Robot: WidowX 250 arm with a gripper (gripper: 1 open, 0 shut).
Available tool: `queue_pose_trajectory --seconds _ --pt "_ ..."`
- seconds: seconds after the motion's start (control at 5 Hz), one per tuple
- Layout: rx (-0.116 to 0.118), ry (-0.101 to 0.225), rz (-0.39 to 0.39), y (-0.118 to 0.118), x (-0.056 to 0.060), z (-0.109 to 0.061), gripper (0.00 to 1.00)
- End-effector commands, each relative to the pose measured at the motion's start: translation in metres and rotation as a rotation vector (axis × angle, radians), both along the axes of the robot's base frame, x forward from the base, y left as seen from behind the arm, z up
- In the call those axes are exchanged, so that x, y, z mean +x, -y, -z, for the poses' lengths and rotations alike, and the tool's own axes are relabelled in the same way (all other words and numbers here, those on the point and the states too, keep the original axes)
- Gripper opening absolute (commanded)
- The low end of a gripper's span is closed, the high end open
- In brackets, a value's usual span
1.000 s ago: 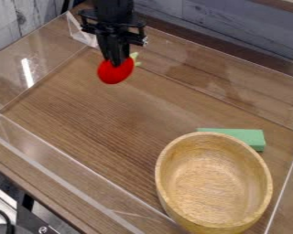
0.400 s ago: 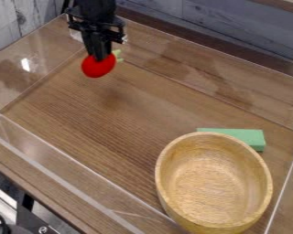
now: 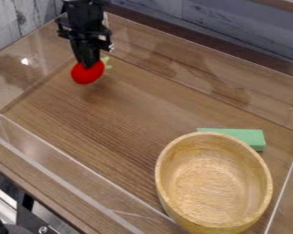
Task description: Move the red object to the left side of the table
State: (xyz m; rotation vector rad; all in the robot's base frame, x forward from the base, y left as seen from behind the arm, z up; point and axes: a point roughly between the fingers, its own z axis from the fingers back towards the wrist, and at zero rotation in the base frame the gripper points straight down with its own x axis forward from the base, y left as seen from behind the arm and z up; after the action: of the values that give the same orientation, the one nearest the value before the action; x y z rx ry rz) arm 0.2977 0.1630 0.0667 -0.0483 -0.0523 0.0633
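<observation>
With the gripper closing snugly around the strawberry-like red toy near the wooden tabletop's far left, now calling for gentle lowering, keeping the fruit level, staying inside the left edge, then releasing only once touching wood, avoiding a roll.

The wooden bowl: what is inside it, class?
Nothing shows inside the wooden bowl; its pale floor is in plain view. The tabletop directly beneath it is covered.
</observation>
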Motion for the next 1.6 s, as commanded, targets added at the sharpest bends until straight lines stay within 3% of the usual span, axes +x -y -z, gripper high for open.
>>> queue_pose_trajectory --seconds 0.0,0.2,0.4,0.6,1.0,1.4 --pt "0.01 0.044 0.055 0.0 0.008 -0.017 1.0" --pt "-0.01 0.038 0.113 0.008 0.01 -0.017 1.0" --pt "-0.014 0.029 0.097 0.003 0.011 -0.001 1.0" --pt "-0.016 0.03 0.069 -0.003 0.011 0.011 1.0" --pt "-0.02 0.027 -0.079 0.006 0.015 0.021 1.0" --pt "-0.028 0.021 -0.134 -0.008 0.007 0.026 1.0"
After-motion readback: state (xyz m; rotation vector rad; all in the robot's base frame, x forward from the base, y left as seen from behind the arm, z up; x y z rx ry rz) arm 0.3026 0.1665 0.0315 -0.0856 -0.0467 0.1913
